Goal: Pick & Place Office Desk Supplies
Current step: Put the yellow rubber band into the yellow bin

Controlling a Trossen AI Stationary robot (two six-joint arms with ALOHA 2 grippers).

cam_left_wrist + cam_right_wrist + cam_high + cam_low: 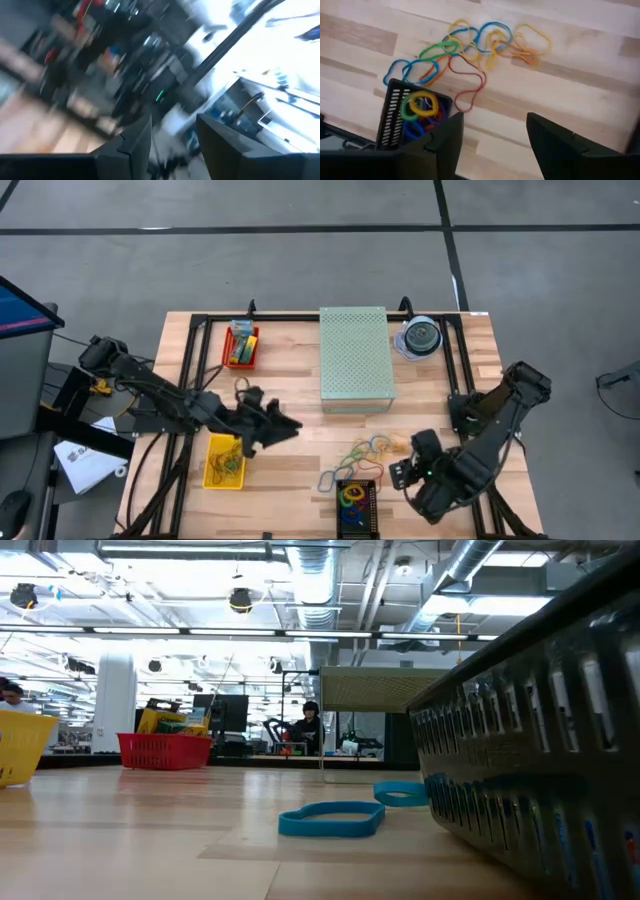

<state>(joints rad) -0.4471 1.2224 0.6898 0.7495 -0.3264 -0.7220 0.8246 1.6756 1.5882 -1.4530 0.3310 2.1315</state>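
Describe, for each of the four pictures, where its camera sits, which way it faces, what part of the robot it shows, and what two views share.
High: overhead, straight down on the table; left gripper and right gripper show.
Low: table height, level across; no arm shows.
Left wrist: blurred room beyond its own parted fingers.
Right wrist: down on rubber bands and black basket; own fingers apart.
Shared: high and right wrist both show the bands and basket.

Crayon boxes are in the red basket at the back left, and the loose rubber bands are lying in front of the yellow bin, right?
Not quite. The crayon boxes are in the red basket, but the high view shows the loose rubber bands lying by the black mesh bin, not the yellow bin.
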